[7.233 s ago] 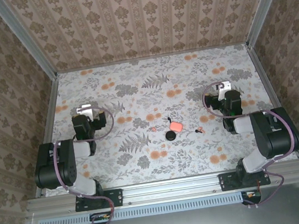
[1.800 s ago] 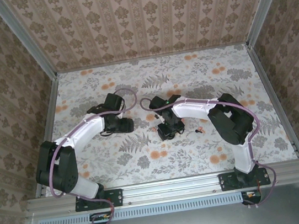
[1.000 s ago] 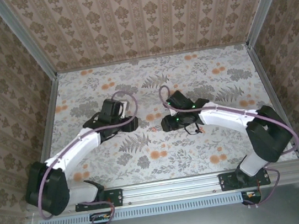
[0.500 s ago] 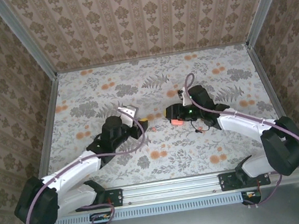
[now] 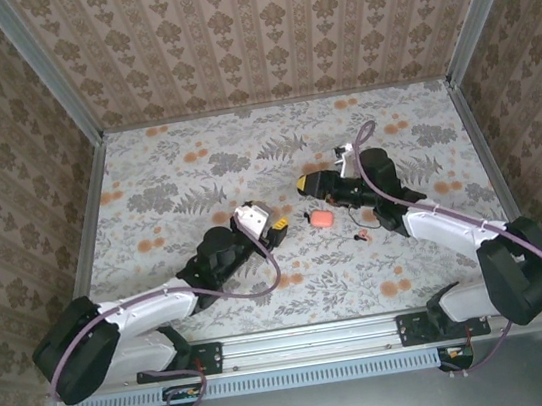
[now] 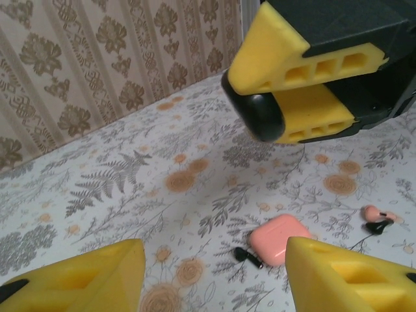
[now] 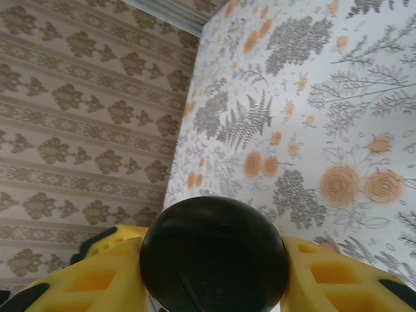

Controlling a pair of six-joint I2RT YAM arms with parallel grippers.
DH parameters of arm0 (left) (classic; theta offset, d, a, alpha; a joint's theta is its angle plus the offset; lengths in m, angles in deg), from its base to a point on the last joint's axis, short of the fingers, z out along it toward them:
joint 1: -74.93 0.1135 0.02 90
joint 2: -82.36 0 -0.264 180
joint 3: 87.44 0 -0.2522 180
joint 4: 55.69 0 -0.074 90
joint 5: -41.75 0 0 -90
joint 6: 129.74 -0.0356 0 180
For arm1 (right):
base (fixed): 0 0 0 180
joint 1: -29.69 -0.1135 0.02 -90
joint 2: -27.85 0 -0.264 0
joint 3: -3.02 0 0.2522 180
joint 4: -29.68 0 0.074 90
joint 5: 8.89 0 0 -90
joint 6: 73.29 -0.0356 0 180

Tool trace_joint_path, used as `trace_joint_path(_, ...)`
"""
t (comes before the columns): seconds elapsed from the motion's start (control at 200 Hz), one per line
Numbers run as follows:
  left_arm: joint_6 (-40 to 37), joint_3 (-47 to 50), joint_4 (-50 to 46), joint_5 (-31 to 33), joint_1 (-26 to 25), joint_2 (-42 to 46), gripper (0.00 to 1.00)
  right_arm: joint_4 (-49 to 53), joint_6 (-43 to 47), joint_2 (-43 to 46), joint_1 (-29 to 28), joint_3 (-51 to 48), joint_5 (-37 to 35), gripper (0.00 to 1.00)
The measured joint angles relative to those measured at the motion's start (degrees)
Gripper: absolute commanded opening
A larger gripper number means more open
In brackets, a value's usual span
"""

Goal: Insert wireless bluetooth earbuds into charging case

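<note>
Nothing of the insertion is done yet, as I judge it: the charging case (image 6: 279, 237) lies flat on the floral worktop (image 5: 175, 166) near the middle with its lid down. One earbud (image 6: 377, 218) lies loose on the worktop to the right of the case and a little nearer, apart from it. A small dark piece (image 6: 247, 255) lies just beside the case's left edge. It is the second earbud. What is left, then, is the whole job: opening the lid, picking up each earbud and seating it. The right tool (image 5: 311, 183) is closed on a black round disc (image 7: 214, 263), pinched in its jaws, and hangs raised just on the far side of the case, so that tool is busy with something outside the task. The left tool (image 5: 276, 224) stands with its jaws wide apart and empty, raised and just left of the case. In its wrist view the case sits ahead, framed by the open jaws — well placed for a reach, though not touching.
</note>
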Motion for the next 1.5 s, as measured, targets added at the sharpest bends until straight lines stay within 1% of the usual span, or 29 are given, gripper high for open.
trace_joint_path(0.125,-0.76,0.52,3.34,0.04,-0.72,-0.79,0.59,-3.06,-2.16,0.59,0.79,-0.68,0.63,0.45)
trace_joint_path(0.42,-3.21,0.52,6.58,-0.39,-2.84,-1.88,0.58,-9.31,-6.62,0.50,2.62,-0.68,4.07,0.46)
trace_joint_path(0.595,-6.73,0.52,7.76,-0.63,-5.11,-2.51,0.58,-12.92,-8.74,-0.28,4.20,-0.61,7.52,0.46)
trace_joint_path(0.735,-10.16,0.48,8.74,-0.52,-7.54,-3.72,0.58,-15.69,-10.01,-0.37,4.24,-0.57,9.42,0.46)
trace_joint_path(0.85,-11.58,0.09,10.75,0.66,-8.35,-6.08,0.57,-19.50,-11.82,-0.46,4.17,-0.79,10.75,0.46)
trace_joint_path(0.96,-11.69,-0.17,14.67,2.75,-8.44,-8.74,0.56,-22.21,-12.76,-0.35,3.89,-2.05,11.10,0.46)
trace_joint_path(1.205,-11.67,-2.05,23.56,5.62,-8.61,-12.57,0.55,-22.03,-13.42,1.99,2.29,-5.64,11.06,0.47)
trace_joint_path(1.415,-11.63,-3.43,26.27,5.64,-8.63,-12.68,0.55,-20.79,-13.25,4.46,1.22,-6.54,10.78,0.47)
trace_joint_path(1.5,-11.43,-3.80,26.60,5.64,-8.63,-12.68,0.53,-20.63,-12.94,4.50,0.70,-6.64,10.64,0.47)
